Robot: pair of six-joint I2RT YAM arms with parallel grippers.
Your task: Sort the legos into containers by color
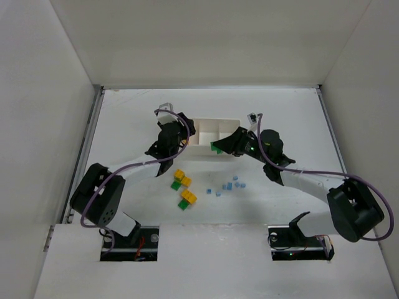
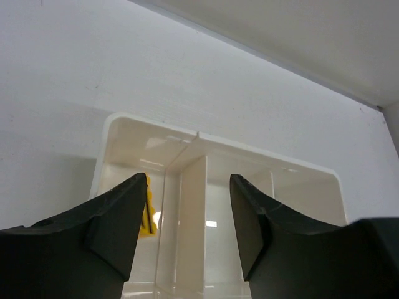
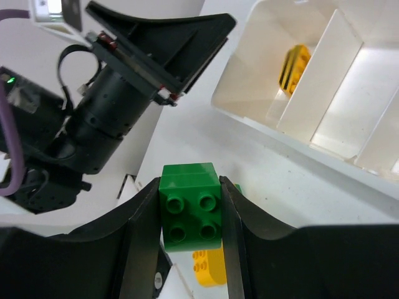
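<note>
The white tray [image 1: 218,119] lies at the back middle of the table. My left gripper [image 1: 187,132] hangs open over its left end, nothing between its fingers. In the left wrist view this gripper [image 2: 188,187] straddles a divider, and a yellow brick [image 2: 148,215] lies in the left compartment of the tray [image 2: 143,121]. My right gripper [image 3: 191,187] is shut on a green brick [image 3: 190,205], just short of the tray's near wall [image 3: 293,140]. The yellow brick [image 3: 294,67] also shows there. From above, the green brick [image 1: 216,147] sits at the right gripper [image 1: 219,147].
Two yellow-green brick groups [image 1: 181,179] [image 1: 187,199] lie on the table in front of the tray. Several tiny light blue pieces [image 1: 229,185] are scattered to their right. White walls close the table on three sides.
</note>
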